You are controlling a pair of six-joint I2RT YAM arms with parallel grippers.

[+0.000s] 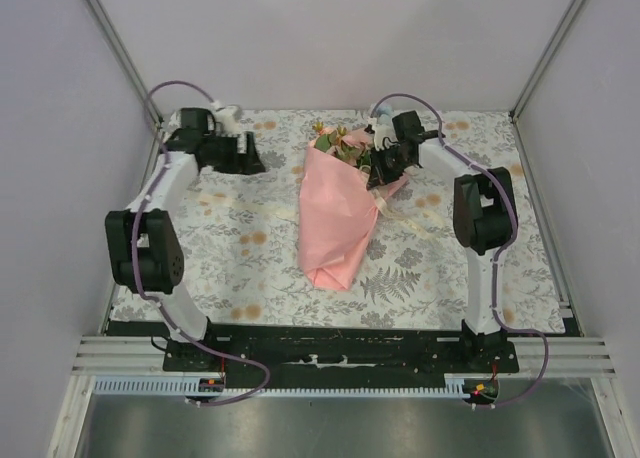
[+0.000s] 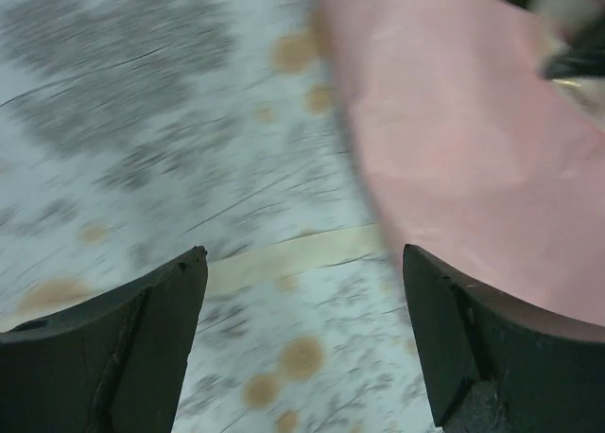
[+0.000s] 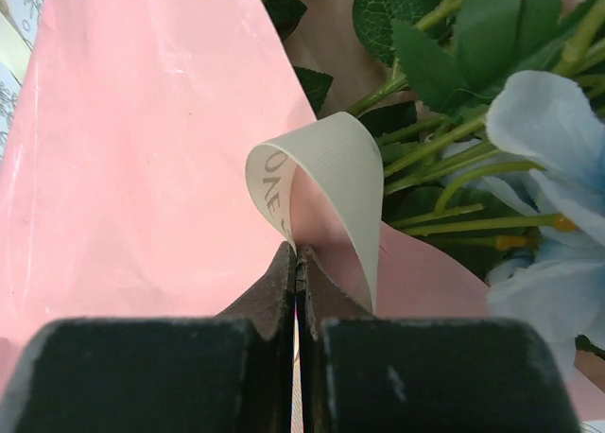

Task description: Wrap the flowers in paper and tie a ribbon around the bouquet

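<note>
The bouquet lies on the table as a salmon-pink paper (image 1: 333,218) cone, narrow end toward me. The flowers (image 1: 345,141) stick out at its far end; the right wrist view shows a pale blue bloom (image 3: 548,121) and green leaves (image 3: 425,36). My right gripper (image 1: 379,176) (image 3: 298,253) is shut on a loop of the cream ribbon (image 3: 326,164), just over the paper (image 3: 142,168) beside the stems. My left gripper (image 1: 250,160) (image 2: 303,253) is open and empty, left of the cone, over a flat stretch of ribbon (image 2: 284,255) that runs under the paper (image 2: 473,140).
A floral-print tablecloth (image 1: 250,268) covers the table. Grey walls and metal frame posts (image 1: 120,48) enclose the back and sides. The arm bases stand on a black rail (image 1: 340,348) at the near edge, with purple cables (image 1: 240,388) looping beside them.
</note>
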